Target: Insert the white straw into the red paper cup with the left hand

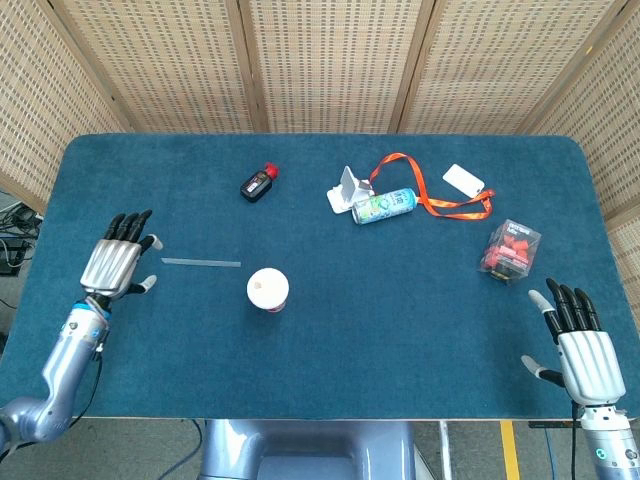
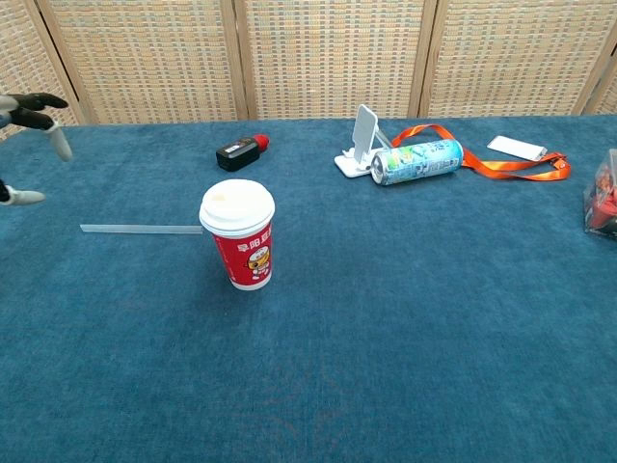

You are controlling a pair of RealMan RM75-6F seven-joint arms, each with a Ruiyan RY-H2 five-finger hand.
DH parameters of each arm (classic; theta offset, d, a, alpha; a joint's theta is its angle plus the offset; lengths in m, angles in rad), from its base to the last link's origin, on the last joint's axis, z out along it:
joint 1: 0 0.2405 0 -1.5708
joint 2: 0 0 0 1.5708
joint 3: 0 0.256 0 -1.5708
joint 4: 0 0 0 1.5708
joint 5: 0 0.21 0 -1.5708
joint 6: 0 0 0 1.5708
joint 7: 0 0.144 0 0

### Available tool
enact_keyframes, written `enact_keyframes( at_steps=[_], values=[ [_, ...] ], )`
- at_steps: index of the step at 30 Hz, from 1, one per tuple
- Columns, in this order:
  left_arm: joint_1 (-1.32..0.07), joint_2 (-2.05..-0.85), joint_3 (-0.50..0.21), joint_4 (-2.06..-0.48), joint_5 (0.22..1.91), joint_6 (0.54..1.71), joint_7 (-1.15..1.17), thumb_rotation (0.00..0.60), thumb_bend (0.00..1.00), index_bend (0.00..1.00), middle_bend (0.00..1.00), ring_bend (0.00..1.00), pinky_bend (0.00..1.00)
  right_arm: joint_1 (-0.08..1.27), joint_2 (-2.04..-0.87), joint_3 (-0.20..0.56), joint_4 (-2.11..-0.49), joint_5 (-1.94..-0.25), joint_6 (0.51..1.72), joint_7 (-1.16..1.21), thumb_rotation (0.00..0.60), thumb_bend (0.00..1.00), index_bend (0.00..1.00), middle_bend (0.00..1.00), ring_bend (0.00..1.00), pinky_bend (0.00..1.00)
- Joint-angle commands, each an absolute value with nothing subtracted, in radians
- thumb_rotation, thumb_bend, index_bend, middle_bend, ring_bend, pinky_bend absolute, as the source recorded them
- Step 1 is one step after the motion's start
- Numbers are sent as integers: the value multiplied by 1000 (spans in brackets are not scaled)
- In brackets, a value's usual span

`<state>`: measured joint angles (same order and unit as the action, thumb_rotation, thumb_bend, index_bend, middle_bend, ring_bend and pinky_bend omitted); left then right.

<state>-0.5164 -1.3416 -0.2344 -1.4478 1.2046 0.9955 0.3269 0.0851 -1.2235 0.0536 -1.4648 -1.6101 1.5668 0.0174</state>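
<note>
The red paper cup (image 1: pixel 268 289) with a white lid stands upright near the table's middle; the chest view shows its red side (image 2: pixel 242 258). The white straw (image 1: pixel 201 263) lies flat on the blue cloth just left of the cup, its right end behind the cup in the chest view (image 2: pixel 141 230). My left hand (image 1: pixel 119 264) hovers open, fingers spread, a short way left of the straw's left end; only its fingertips (image 2: pixel 39 100) show at the chest view's left edge. My right hand (image 1: pixel 583 349) is open at the table's near right corner.
At the back lie a black bottle with a red cap (image 1: pixel 258 183), a white phone stand (image 1: pixel 346 189), a light-blue can on its side (image 1: pixel 385 205), an orange lanyard with a white card (image 1: pixel 462 180), and a clear box of red pieces (image 1: pixel 509 250).
</note>
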Motion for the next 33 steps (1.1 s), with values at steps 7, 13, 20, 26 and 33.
enact_keyframes(
  at_steps=[7,13,20,26,33],
  values=[
    [-627,-1446,-257,-1318,1111,883,360,600,341,417,0,0,0,91,-1225,62,-1448,-1588,1550,41,600,60,172,0,0,0],
    [-696,-1519,-256,-1225,1057,821,394,600,341,449,0,0,0,94,-1227,66,-1434,-1572,1537,59,600,60,173,0,0,0],
    [-764,-1598,-251,-1119,998,770,427,600,341,499,0,0,0,97,-1232,71,-1421,-1559,1529,70,600,59,175,0,0,0],
    [-783,-1624,-232,-1083,983,755,426,600,340,495,0,0,0,97,-1234,74,-1416,-1556,1533,73,600,60,179,0,0,0],
    [-791,-1635,-211,-1065,980,750,416,600,340,495,0,0,0,97,-1237,75,-1415,-1558,1539,74,600,60,181,0,0,0]
  ],
)
